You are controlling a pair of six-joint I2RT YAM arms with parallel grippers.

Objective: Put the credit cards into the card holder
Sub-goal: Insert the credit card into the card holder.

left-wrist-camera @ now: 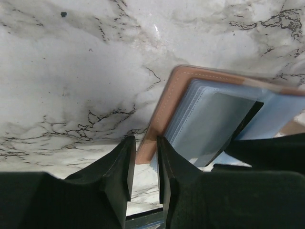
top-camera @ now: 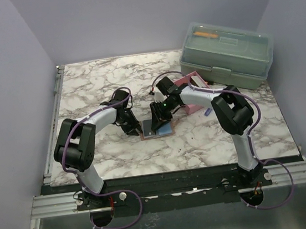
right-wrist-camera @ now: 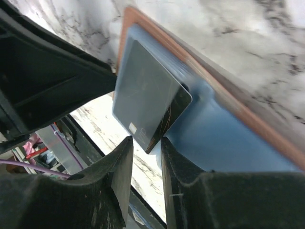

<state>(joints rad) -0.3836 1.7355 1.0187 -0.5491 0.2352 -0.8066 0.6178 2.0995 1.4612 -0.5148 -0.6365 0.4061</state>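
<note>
Here: marble desk [top-camera: 99, 82], grey-green toolbox [top-camera: 227, 55]. Card holder [left-wrist-camera: 164, 102] lies open, left of toolbox and nearer the arms. Dark card [right-wrist-camera: 143, 95] mostly inside its clear sleeve. Right gripper [right-wrist-camera: 146, 143] slightly open, card corner loose between. Left gripper [left-wrist-camera: 144, 143] narrow, astride holder's corner; grip unclear.

Card holder [top-camera: 163, 130] on table [top-camera: 93, 82], corner between left gripper's [left-wrist-camera: 144, 143] fingers; card [right-wrist-camera: 147, 95] on it, just before right gripper [right-wrist-camera: 145, 143].

White arms [top-camera: 102, 116], black joints [top-camera: 73, 149] (purple cables [top-camera: 127, 221]).
</note>
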